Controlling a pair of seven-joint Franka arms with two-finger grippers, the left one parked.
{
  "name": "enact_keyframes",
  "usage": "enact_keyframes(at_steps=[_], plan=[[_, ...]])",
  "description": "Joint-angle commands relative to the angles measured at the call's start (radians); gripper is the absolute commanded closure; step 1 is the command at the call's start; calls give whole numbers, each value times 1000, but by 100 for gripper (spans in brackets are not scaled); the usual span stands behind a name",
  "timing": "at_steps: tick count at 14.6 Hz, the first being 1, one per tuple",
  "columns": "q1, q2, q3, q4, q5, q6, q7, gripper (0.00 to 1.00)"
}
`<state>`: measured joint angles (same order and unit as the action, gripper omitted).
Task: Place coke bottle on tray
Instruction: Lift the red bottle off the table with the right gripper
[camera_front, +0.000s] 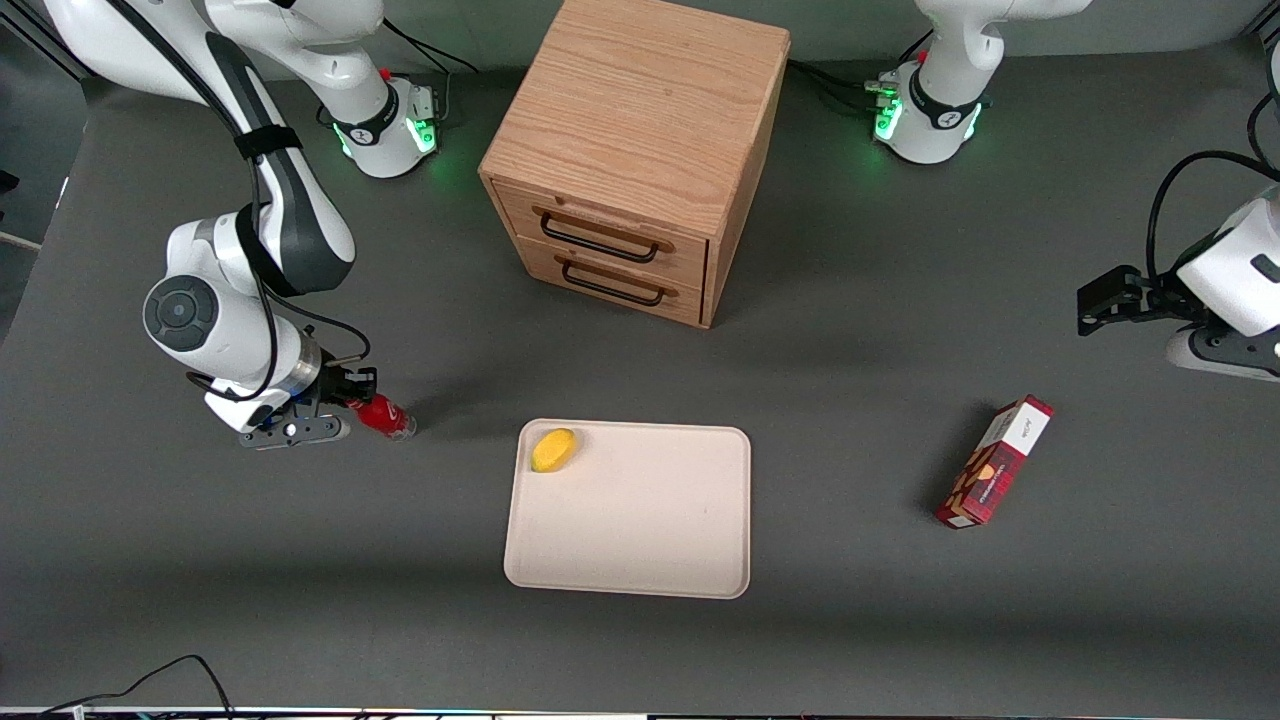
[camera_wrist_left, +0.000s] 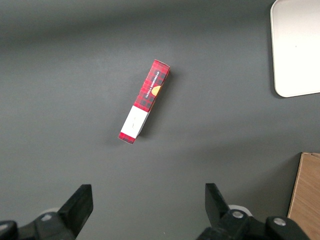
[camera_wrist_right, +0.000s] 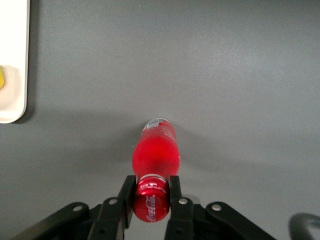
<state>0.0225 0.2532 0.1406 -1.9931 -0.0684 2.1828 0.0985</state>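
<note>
Gripper (camera_front: 345, 405) sits well above the table (camera_front: 900, 620) at the working arm's end, its two fingers (camera_wrist_right: 174, 190) clamped on the capped neck of the coke bottle (camera_front: 384, 416); bottle upright, clear base pointing down at the table, base close to the table surface, contact not certain; wrist view shows the red cap (camera_wrist_right: 149, 202) pinched between the pads, the red body (camera_wrist_right: 155, 150) extending away from the gripper; bottle is beside the tray, apart from it, not on it; lemon-like yellow fruit (camera_front: 553, 449) rests in the tray's corner nearest the bottle; wooden drawer cabinet (camera_front: 635, 150) stands farther from the front camera than the tray; red patterned carton (camera_front: 994, 462) lies toward the parked arm's end, well apart from the tray.
</note>
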Motion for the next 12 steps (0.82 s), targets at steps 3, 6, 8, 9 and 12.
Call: enact_keyframes(at_steps=[3,6,8,9,12], plan=[[-6,-28,1,182,-22,-241,17,100],[-13,-31,-1,376,-11,-476,-8,100],[-13,-32,-3,514,-7,-625,-7,100],[-13,-31,-6,587,11,-703,-5,100],[-32,-26,-13,688,48,-785,-11,100]])
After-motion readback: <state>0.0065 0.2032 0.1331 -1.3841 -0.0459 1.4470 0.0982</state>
